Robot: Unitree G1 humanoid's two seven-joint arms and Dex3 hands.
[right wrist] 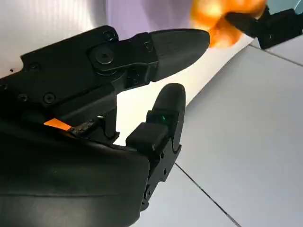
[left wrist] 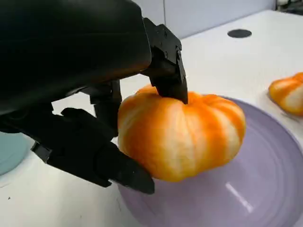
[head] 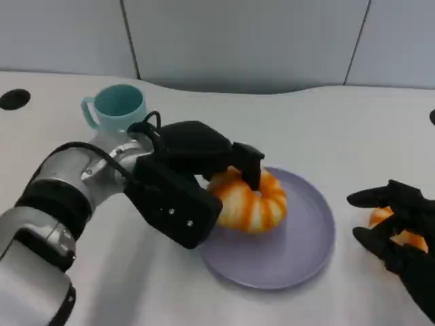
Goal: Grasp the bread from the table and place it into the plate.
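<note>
The left robot hand holds the bread, a round orange loaf with pale stripes shaped like a small pumpkin. In the left wrist view one of its fingers presses on the top of the bread while a lower finger lies against its side and underside, so the loaf is clasped between them. The bread sits over the left part of the plate, a lilac round plate lying on the white surface; whether the loaf rests on the plate or is just above it cannot be told. The silver left forearm reaches in from the lower left.

The right robot hand is at the right edge of the head view, just beside the plate, with its fingers spread apart and holding nothing. Beneath and behind it lies a second orange bread on the surface, partly hidden by the fingers; contact cannot be told. In the right wrist view the fingers are apart.

A light blue cup stands on the surface behind the left arm, well apart from the plate.
</note>
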